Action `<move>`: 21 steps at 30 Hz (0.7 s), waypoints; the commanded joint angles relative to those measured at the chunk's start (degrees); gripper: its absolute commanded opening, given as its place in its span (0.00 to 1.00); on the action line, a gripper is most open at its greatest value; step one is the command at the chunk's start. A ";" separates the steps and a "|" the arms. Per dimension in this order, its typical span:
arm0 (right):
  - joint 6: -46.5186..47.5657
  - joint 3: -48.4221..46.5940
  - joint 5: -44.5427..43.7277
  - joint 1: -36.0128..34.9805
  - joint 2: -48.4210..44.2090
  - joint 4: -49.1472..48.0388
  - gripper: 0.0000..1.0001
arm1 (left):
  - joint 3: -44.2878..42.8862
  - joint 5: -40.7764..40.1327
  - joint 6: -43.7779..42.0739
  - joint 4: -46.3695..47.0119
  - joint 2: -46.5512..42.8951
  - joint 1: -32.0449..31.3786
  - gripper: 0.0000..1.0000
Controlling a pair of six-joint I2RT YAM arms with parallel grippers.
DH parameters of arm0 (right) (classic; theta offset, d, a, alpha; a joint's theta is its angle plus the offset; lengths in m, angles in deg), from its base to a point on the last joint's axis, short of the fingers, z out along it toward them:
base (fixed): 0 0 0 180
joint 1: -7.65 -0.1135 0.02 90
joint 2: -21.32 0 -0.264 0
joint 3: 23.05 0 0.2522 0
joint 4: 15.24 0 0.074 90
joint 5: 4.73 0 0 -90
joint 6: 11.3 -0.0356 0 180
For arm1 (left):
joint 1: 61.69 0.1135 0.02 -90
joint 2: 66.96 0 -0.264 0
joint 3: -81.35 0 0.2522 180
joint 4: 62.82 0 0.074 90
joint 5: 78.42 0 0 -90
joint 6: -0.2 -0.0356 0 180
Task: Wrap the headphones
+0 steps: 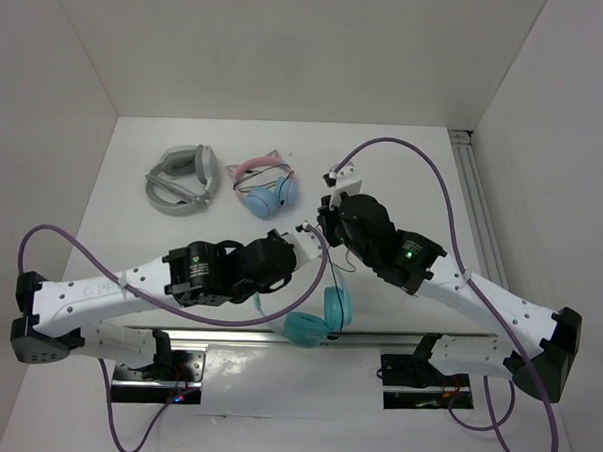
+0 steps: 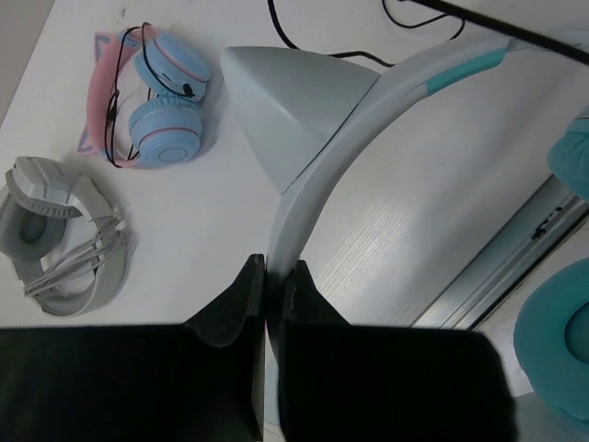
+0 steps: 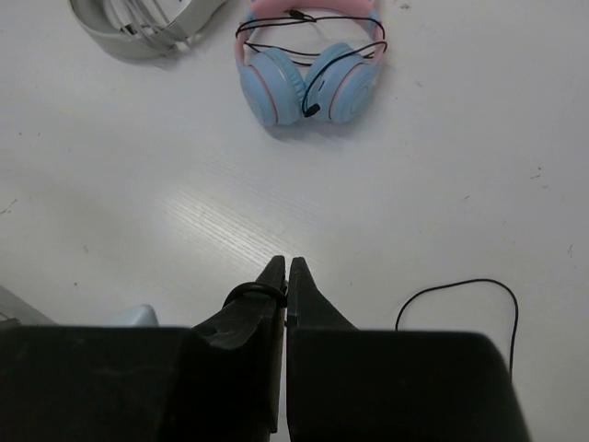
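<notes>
The headphones point(image 1: 323, 312) hang by the table's front edge, teal ear cups low. My left gripper point(image 1: 285, 255) is shut on their pale headband point(image 2: 368, 120), seen in the left wrist view between my fingertips point(image 2: 274, 276), with the cat ear point(image 2: 294, 101) just above. A teal cup point(image 2: 561, 341) shows at the right. My right gripper point(image 1: 327, 222) is shut on the thin black cable point(image 3: 253, 293), which loops over one finger at the tips point(image 3: 286, 267). More cable point(image 3: 460, 295) lies on the table to the right.
Pink-band blue-cup headphones point(image 1: 266, 184) and grey-white headphones point(image 1: 183, 179) lie at the back left, also in both wrist views point(image 2: 156, 106) point(image 3: 308, 69). A metal rail point(image 1: 377, 339) runs along the front edge. The two grippers are close together at mid-table.
</notes>
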 commanded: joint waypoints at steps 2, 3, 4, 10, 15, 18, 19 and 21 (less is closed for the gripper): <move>0.98 1.28 0.07 0.13 0.27 -5.41 0.00 | -0.27 8.18 -1.83 5.22 -6.64 -0.88 0.00; 0.98 1.29 0.07 0.13 0.79 -5.41 0.00 | -0.27 8.18 -1.83 5.23 -8.30 -0.88 0.00; 0.98 1.81 0.07 0.13 0.80 -6.11 0.00 | -0.27 8.18 -1.83 5.23 -9.19 -0.88 0.00; 3.00 4.27 5.31 0.13 0.80 -9.18 0.00 | 0.26 8.35 -1.83 7.15 -14.37 -0.88 0.00; 5.99 8.05 16.05 0.13 -0.61 -14.46 0.00 | 0.26 12.74 -1.83 9.17 -16.84 -0.88 0.00; 8.27 10.95 25.97 1.53 -3.07 -19.02 0.04 | 0.87 16.08 -1.31 11.20 -19.74 -0.88 0.00; 8.80 11.74 28.17 2.23 -3.68 -20.25 0.05 | 0.87 16.09 -1.31 11.72 -20.35 -0.88 0.00; 8.80 13.84 32.32 2.85 -5.08 -24.21 0.05 | 1.40 16.62 0.01 12.61 -21.41 -0.88 0.00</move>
